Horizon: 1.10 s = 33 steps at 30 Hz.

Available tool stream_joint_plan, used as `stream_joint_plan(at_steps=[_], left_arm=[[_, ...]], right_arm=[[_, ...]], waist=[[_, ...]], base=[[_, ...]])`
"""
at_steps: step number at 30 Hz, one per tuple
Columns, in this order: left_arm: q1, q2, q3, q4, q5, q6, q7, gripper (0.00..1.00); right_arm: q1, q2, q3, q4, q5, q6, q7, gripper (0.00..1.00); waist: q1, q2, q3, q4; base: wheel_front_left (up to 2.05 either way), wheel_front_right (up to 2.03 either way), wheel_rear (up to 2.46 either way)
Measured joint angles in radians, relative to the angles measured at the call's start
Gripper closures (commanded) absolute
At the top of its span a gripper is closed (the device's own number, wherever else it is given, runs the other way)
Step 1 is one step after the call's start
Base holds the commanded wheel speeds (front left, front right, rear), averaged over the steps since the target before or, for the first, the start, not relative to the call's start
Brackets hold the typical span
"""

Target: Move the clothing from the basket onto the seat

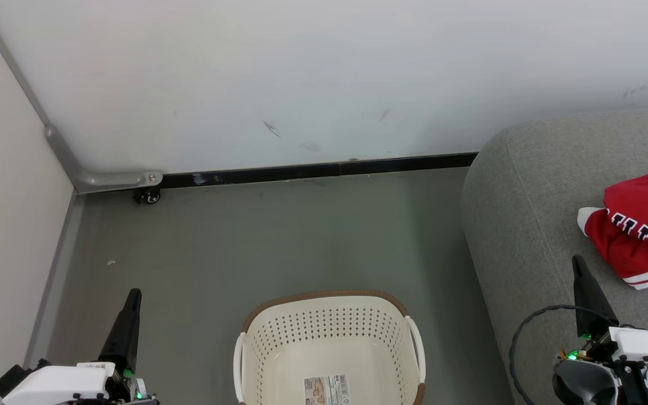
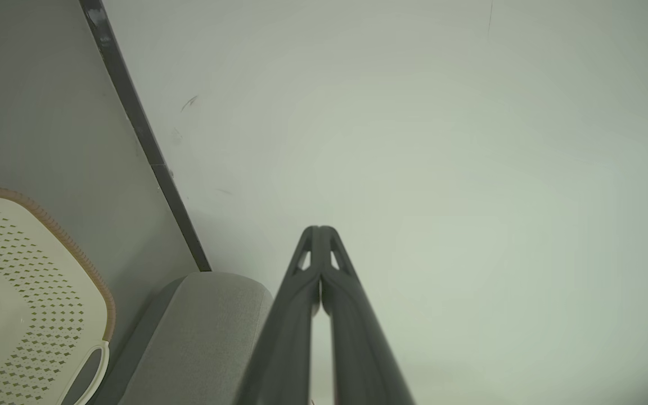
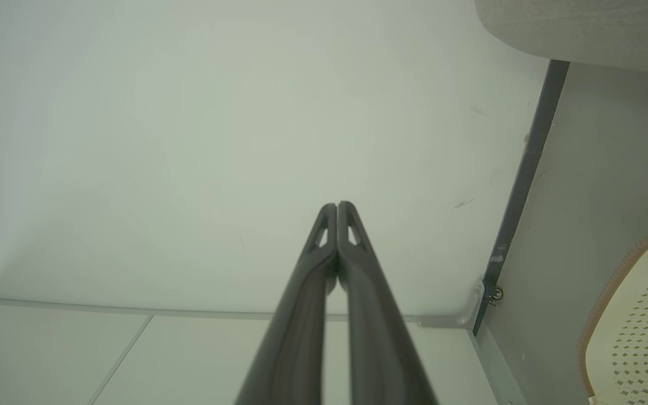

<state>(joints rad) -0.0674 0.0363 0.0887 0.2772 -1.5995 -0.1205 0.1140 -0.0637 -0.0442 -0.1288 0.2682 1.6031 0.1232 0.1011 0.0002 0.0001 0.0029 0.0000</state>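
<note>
resting on the seat (image 1: 526, 225), the clothing (image 1: 639, 239) lies just beyond your right hand (image 1: 577, 261), far from your left hand (image 1: 134, 293); each pinched closed, empty.

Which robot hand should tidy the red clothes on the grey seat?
Probably the right hand: it hangs over the seat, just beside the clothing. The left hand is across the basket, over the floor, and would have to reach much farther.

Soft, even light fills my head view, bright and sharp, with only faint shadows on the floor (image 1: 245, 253) beside the basket (image 1: 329, 332). Both wrist views show a greenish cast, the wall (image 2: 470, 169) hazy and dimmer toward the corners, lines bending at the edges.
</note>
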Motion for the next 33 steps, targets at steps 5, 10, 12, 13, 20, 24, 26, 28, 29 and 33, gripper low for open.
stream_joint_plan(at_steps=[5, 10, 12, 13, 20, 24, 26, 28, 29, 33], left_arm=[[0.000, 0.000, 0.000, 0.000, 0.000, 0.000, 0.000, 1.00], [0.000, 0.000, 0.000, 0.000, 0.000, 0.000, 0.000, 1.00], [0.000, 0.000, 0.000, 0.000, 0.000, 0.000, 0.000, 1.00], [0.000, 0.000, 0.000, 0.000, 0.000, 0.000, 0.000, 1.00], [0.000, 0.000, 0.000, 0.000, 0.000, 0.000, 0.000, 1.00], [0.000, 0.000, 0.000, 0.000, 0.000, 0.000, 0.000, 1.00], [0.000, 0.000, 0.000, 0.000, 0.000, 0.000, 0.000, 1.00], [0.000, 0.000, 0.000, 0.000, 0.000, 0.000, 0.000, 1.00], [0.000, 0.000, 0.000, 0.000, 0.000, 0.000, 0.000, 1.00], [0.000, 0.000, 0.000, -0.001, 0.000, 0.000, 0.000, 1.00]], right_arm=[[0.000, 0.000, 0.000, 0.000, 0.000, 0.000, 0.000, 1.00], [0.000, 0.000, 0.000, 0.000, 0.000, 0.000, 0.000, 1.00], [0.000, 0.000, 0.000, 0.000, 0.000, 0.000, 0.000, 1.00], [0.000, 0.000, 0.000, 0.000, 0.000, 0.000, 0.000, 1.00], [0.000, 0.000, 0.000, 0.000, 0.000, 0.000, 0.000, 1.00], [0.000, 0.000, 0.000, 0.000, 0.000, 0.000, 0.000, 1.00], [0.000, 0.000, 0.000, 0.000, 0.000, 0.000, 0.000, 1.00], [0.000, 0.000, 0.000, 0.000, 0.000, 0.000, 0.000, 1.00], [0.000, 0.000, 0.000, 0.000, 0.000, 0.000, 0.000, 1.00], [0.000, 0.000, 0.000, 0.000, 0.000, 0.000, 0.000, 1.00]], waist=[[0.0000, 0.0000, 0.000, 0.000], [0.0000, 0.0000, 0.000, 0.000], [0.0000, 0.0000, 0.000, 0.000], [0.0000, 0.0000, 0.000, 0.000], [-0.0001, 0.0000, 0.000, 0.000], [-0.0001, 0.0000, 0.000, 0.000], [0.0000, 0.0000, 0.000, 0.000], [-0.0001, 0.0000, 0.000, 0.000], [0.0000, 0.0000, 0.000, 0.000], [0.0000, 0.0000, 0.000, 0.000]], base=[[0.00, 0.00, 0.00], [0.00, 0.00, 0.00], [0.00, 0.00, 0.00], [0.00, 0.00, 0.00], [0.00, 0.00, 0.00], [0.00, 0.00, 0.00], [0.00, 0.00, 0.00], [0.00, 0.00, 0.00], [0.00, 0.00, 0.00], [0.00, 0.00, 0.00]])
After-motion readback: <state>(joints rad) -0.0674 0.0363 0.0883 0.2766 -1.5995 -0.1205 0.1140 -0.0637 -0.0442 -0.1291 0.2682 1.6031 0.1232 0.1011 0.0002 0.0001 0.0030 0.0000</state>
